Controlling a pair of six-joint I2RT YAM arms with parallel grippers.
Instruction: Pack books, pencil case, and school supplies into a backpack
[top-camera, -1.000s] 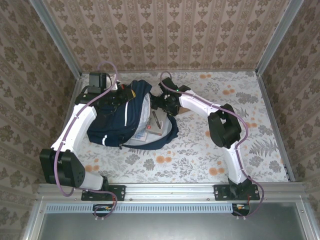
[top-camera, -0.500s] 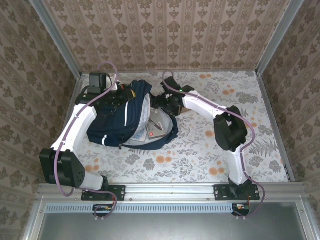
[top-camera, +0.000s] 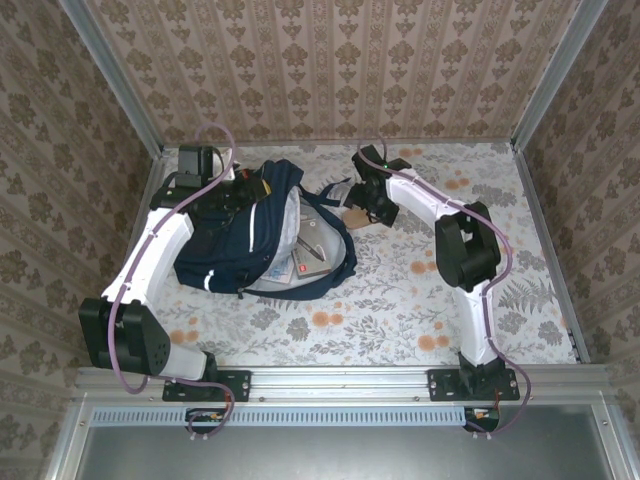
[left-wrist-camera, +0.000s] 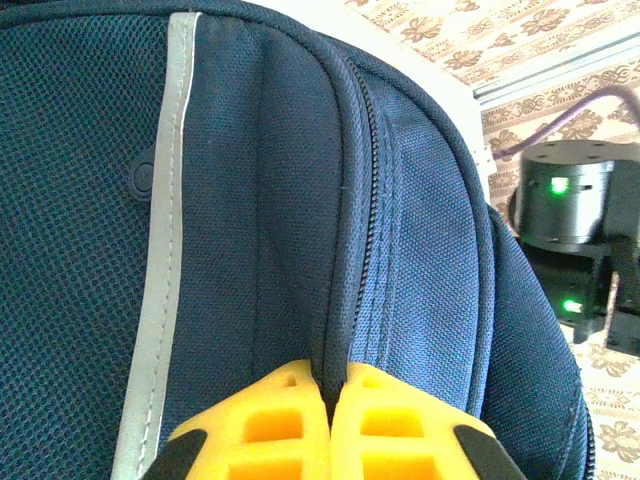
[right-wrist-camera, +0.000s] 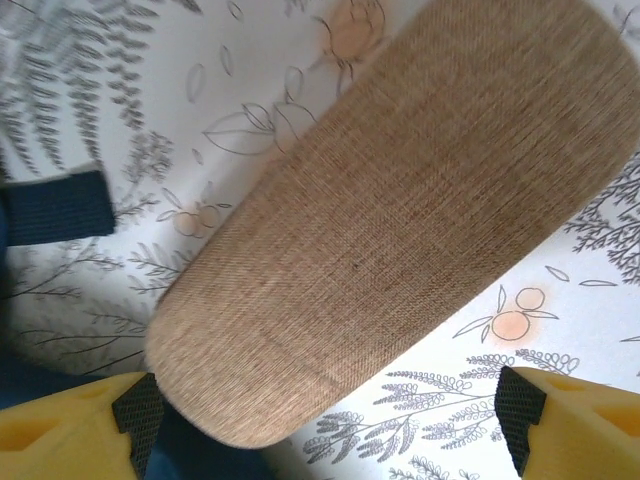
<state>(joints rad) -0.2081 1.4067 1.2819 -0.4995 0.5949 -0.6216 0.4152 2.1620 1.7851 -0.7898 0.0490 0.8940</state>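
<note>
Top view: the backpack (top-camera: 240, 240) covers most of the books (top-camera: 308, 256) lying in its mouth, and their covers are too small to read. The right gripper (top-camera: 378, 205) partly hides the tan case (top-camera: 352, 214).

Right wrist view: the case's far end is cut by the top and right edges, the yellow fingertips (right-wrist-camera: 60, 430) by the bottom edge. The tablecloth (right-wrist-camera: 90, 60) blurs at upper left.

Left wrist view: the backpack runs off the left and bottom edges, the latter also cropping the left gripper (left-wrist-camera: 330, 425).

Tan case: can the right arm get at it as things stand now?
Probably yes. The right gripper is open directly above the tan case, which lies uncovered on the table; nothing stands between them.
</note>
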